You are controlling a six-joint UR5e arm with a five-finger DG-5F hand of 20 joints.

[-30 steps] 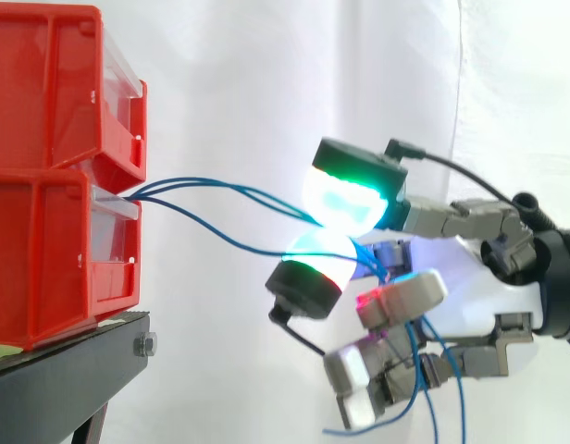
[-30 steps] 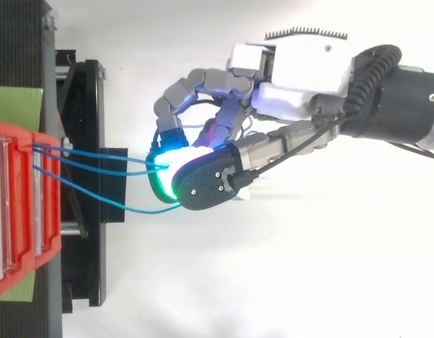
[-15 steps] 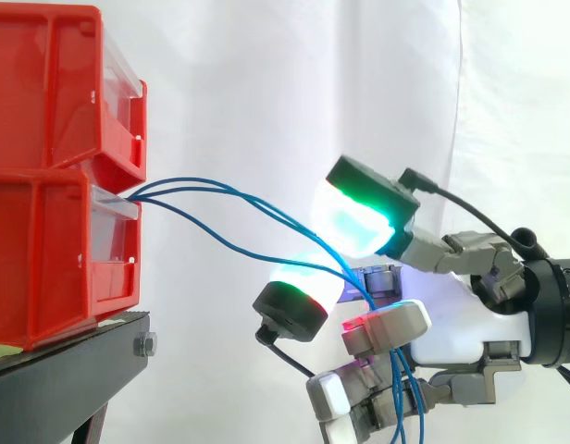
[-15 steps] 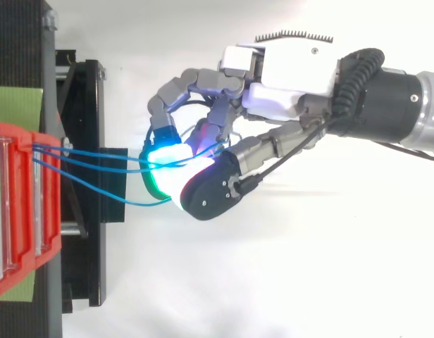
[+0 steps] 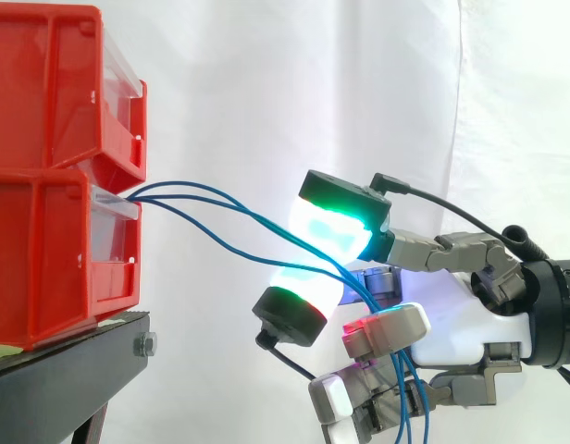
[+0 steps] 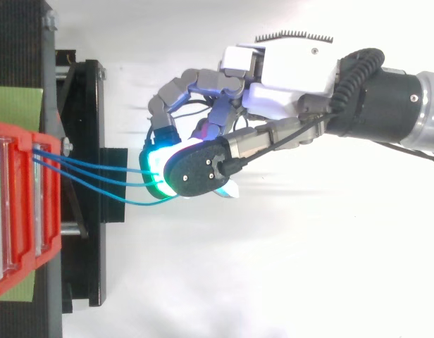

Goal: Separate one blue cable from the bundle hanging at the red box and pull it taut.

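Blue thin cables (image 5: 148, 195) sag from the lower red plastic bin (image 5: 54, 259) to the hand (image 5: 461, 324), whose glowing pads (image 5: 331, 231) pinch them (apparently several together), so separation looks unfinished: next, hold just one and draw away until taut.

The blue cables (image 5: 148, 195) pass behind parts of the hand (image 5: 452, 324) and off the side view's lower edge — their start inside the red box (image 5: 54, 259) is hidden.

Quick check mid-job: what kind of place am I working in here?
Probably a lab test bench: white curtain behind, stacked red bins on a black stand, blue cables running from a bin into the hand.
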